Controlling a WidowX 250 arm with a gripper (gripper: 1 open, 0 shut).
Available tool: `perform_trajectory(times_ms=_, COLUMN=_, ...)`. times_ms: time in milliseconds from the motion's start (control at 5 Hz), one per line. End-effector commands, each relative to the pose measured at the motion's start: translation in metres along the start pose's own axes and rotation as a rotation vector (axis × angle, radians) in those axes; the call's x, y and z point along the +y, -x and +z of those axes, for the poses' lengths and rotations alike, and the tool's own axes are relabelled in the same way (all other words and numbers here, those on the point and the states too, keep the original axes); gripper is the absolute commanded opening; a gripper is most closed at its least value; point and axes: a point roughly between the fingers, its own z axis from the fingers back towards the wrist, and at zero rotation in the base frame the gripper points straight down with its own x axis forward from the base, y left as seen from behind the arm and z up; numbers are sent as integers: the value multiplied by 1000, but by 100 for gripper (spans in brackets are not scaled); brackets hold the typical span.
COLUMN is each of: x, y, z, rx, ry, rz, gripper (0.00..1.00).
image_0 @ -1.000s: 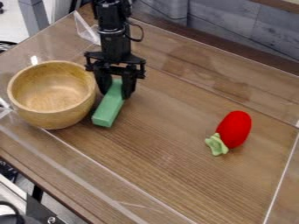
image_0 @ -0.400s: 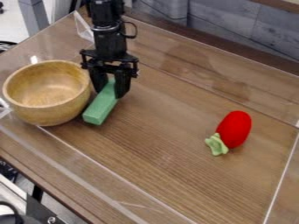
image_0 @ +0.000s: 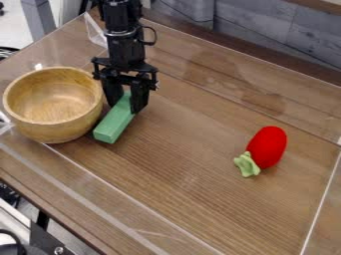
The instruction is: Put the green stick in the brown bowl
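Gripper pointing down, jaws spread astride green stick upper end, contact unclear, brown bowl just beside it on the left

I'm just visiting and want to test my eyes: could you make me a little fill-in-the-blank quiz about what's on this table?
1. The green stick lies on the table right beside the wooden ____.
2. The gripper stands over the stick's ____ end.
3. The red toy on the right looks like a ____.
4. The inside of the bowl is ____.

Missing words: bowl; far; strawberry; empty
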Motion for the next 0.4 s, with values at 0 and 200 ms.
perform_trajectory(times_ms=0, x=1, y=7, z=39, rx=-69, ry=-1, rz=83, gripper=0)
perform_trajectory(times_ms=200, x=-2, y=12, z=39, rx=-74, ry=4, rz=116, gripper=0)
